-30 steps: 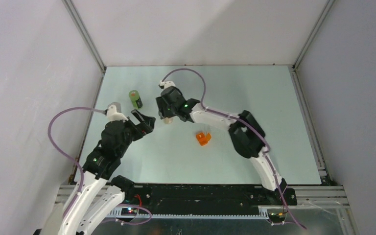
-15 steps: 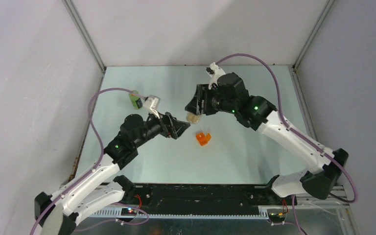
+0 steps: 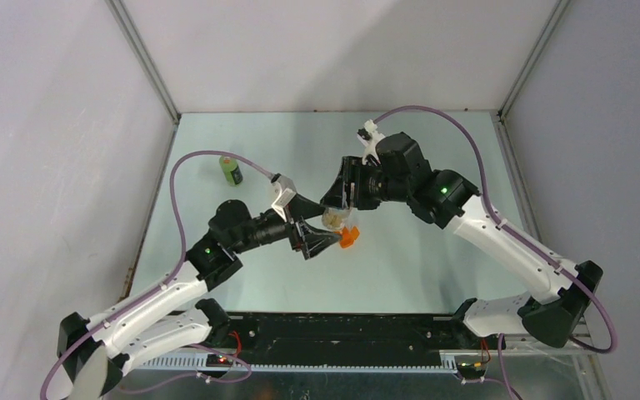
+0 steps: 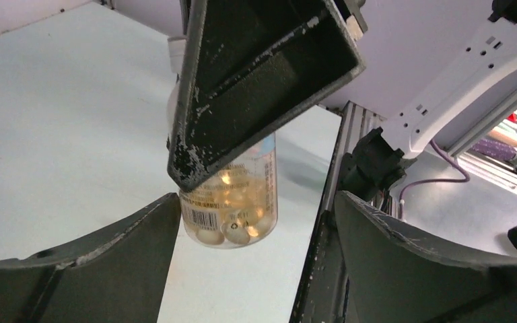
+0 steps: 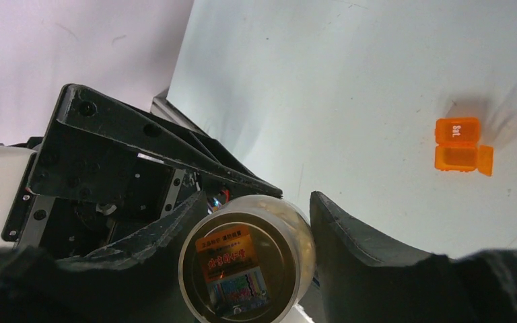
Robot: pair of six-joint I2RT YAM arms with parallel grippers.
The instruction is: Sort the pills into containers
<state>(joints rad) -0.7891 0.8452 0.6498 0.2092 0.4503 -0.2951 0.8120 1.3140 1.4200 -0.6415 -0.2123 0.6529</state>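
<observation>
1. right claw (image 5: 250,225): closed on the clear vial (image 4: 229,215), which hangs above the tabletop (image 3: 433,158) with pale pills inside.
2. left claw (image 4: 256,200): wide open, one jaw on either side of the vial's lower end, neither touching it.
3. a right claw finger (image 4: 262,74) hides the vial's upper part in the left wrist view.
4. orange box (image 5: 462,147): lid open, on the tabletop just beside the claws.
5. green bottle (image 3: 232,172): well apart, at the far left.
</observation>
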